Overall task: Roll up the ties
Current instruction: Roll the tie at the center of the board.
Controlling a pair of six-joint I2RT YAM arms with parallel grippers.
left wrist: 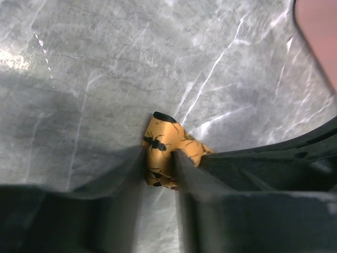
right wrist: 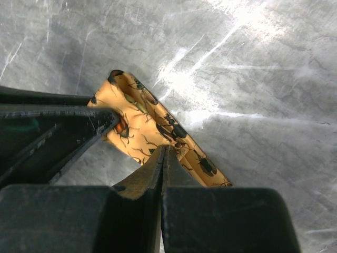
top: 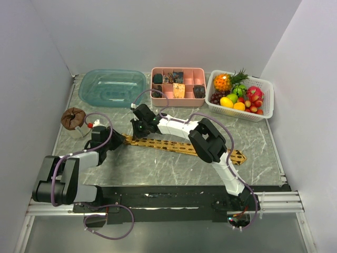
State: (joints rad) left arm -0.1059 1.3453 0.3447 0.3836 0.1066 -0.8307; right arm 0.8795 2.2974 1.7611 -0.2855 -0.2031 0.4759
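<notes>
- Left gripper [left wrist: 158, 155] is opening around the end of the tie [left wrist: 167, 136], with its fingers parted.
- Right gripper [right wrist: 163, 154] has its fingers pressed together, tips on the tie just beside that end. Whether cloth is caught there I cannot tell.
- Most of the tie lies flat and unrolled, slanting across the table [top: 158, 168].
- Rolling looks barely begun. The next move calls for turning the end over onto itself while the strip stays straight.
- The tabletop is marble-patterned, with white walls around it.
</notes>
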